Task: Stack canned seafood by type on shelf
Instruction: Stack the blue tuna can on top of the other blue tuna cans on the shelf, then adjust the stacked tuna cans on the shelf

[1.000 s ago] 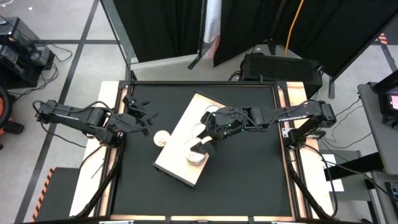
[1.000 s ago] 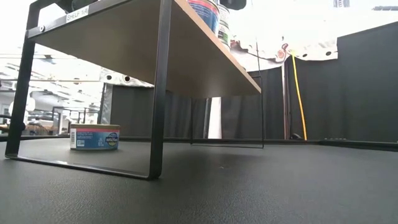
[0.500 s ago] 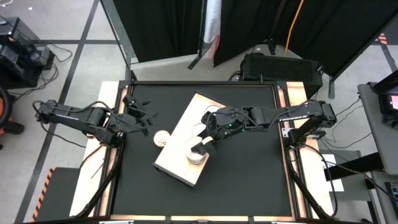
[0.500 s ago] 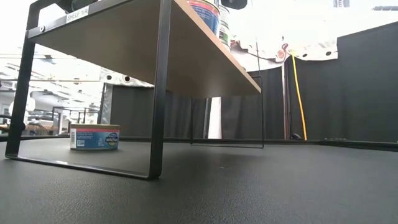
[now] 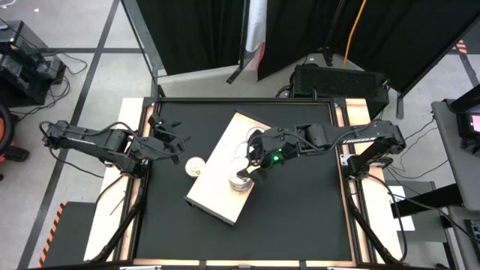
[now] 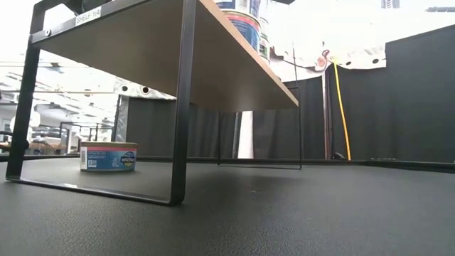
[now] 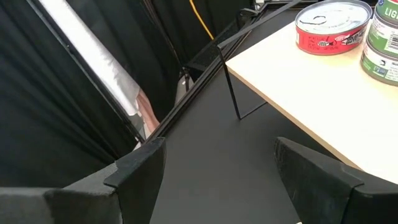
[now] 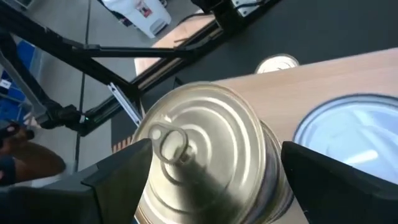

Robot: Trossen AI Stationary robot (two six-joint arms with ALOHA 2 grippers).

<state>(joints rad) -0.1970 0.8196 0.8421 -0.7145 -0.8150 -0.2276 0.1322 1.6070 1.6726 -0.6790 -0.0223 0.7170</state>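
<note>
Change since a second ago: the right gripper (image 5: 247, 174) has drawn back a little toward 3 o'clock; earlier its dark fingers lay over the stack of tins, and the top lid now shows clear.
Right gripper: over the long pale beige wooden shelf board (image 5: 217, 196), just over the stack of flat round silver-lidded tins (image 5: 238, 182); its fingers (image 8: 118, 174) stand apart on either side of the top tin's ringed lid (image 8: 205, 143), not pressing it.
Left gripper: at the table's 9 o'clock edge (image 5: 171, 144), well apart from the shelf; its two dark fingers (image 7: 134, 163) are spread wide with nothing between them.
Shelf: lies slantwise mid-table on thin black metal legs (image 6: 182, 107); unchanged.
Other tins on shelf: a red-labelled tin (image 7: 329, 26) and a green-labelled stack (image 7: 380, 50) show in the left wrist view.
Tin off the shelf: one silver-lidded tin (image 5: 195, 163) on the black tabletop (image 5: 300, 217), just at 9 o'clock of the board; in the low view it shows a blue and pink label (image 6: 108, 156).
Hard to make out: in the high view the right arm covers part of the board; the low view cuts the stack off at the top, and the green stack is cropped in the left wrist view.
</note>
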